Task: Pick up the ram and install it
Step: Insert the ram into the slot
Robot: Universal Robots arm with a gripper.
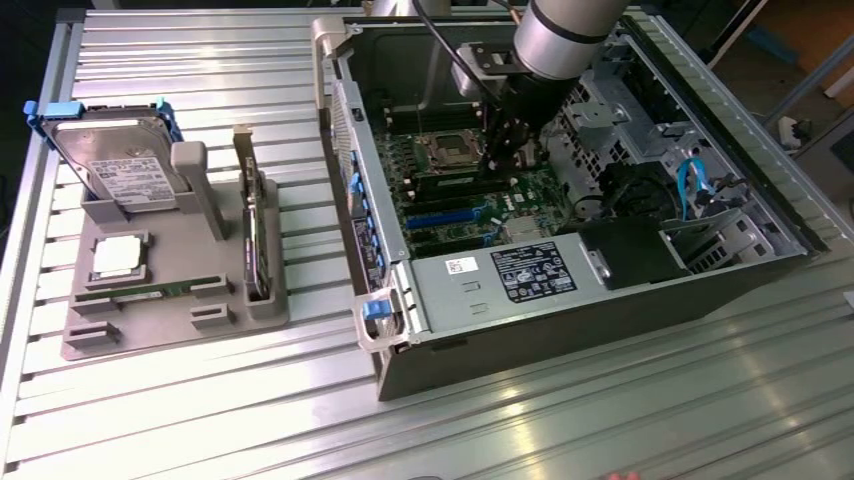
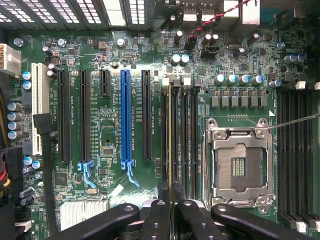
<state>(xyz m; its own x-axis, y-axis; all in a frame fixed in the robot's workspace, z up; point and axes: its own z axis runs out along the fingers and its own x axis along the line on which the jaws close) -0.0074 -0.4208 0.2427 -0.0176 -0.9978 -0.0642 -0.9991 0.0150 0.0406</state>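
In the wrist view I see the ram (image 2: 172, 140) edge-on as a thin pale line. It runs along the second of several black memory slots (image 2: 186, 140) on the green motherboard (image 2: 105, 150). My gripper (image 2: 172, 205) is shut on its near end, one black finger (image 2: 157, 217) on each side. I cannot tell whether the ram is seated in the slot or just above it. In the exterior view the gripper (image 1: 511, 155) reaches down into the open computer case (image 1: 534, 330), over the motherboard next to the processor socket (image 1: 447, 150).
The empty processor socket (image 2: 239, 167) lies beside the slots, and blue and black expansion slots (image 2: 125, 117) lie on the other side. At the exterior view's left a grey tray (image 1: 160, 330) holds a hard drive (image 1: 120, 165), a silver chip (image 1: 118, 255), an upright card (image 1: 251, 230) and a thin green strip (image 1: 134, 292).
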